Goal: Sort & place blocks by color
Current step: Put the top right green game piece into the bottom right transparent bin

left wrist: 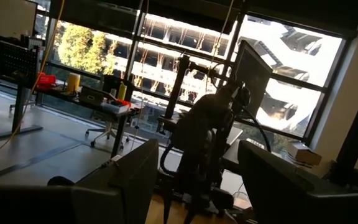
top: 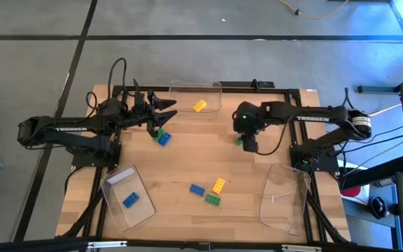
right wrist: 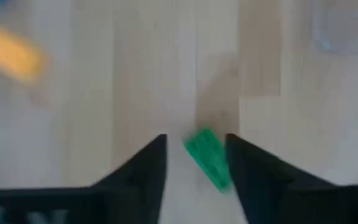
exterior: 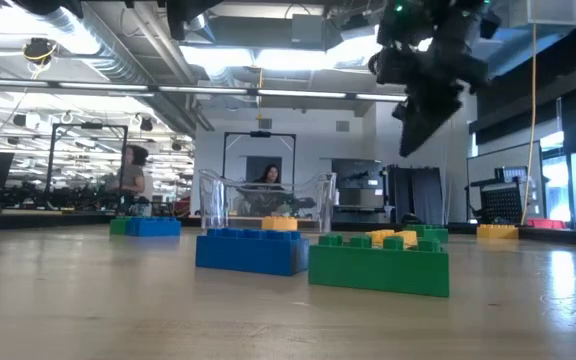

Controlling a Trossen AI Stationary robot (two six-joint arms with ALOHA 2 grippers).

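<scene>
1. R gripper (right wrist: 196,165): fingers parted, a green block (right wrist: 208,158) lies tilted on the table well below them; it touches neither finger, so not gripped.
2. High view: R gripper (top: 247,142) right of frame centre, pointing down; a bit of green (top: 239,141) peeks out at its left edge.
3. L gripper (top: 161,112) upper left of centre, fingers spread wide, holding nothing. A blue block (top: 164,138) with a green one (top: 157,132) touching it lie just below the fingertips.
4. Clear tray, top centre (top: 187,88): one yellow-orange block (top: 199,106) inside.
5. Clear tray, lower left (top: 114,180): one blue block (top: 130,200) inside.
6. Clear tray, lower right (top: 285,210): no blocks seen in it.
7. Bottom centre, loose on the table (top: 187,157): blue (top: 196,189), yellow-orange (top: 219,185), green (top: 213,200), close together.
8. Low view: the same blue (exterior: 251,250) and green (exterior: 380,264) in the foreground, yellow-orange (exterior: 386,238) behind the green.
9. Low view, background left of centre: two people (exterior: 132,172) in the room.
</scene>
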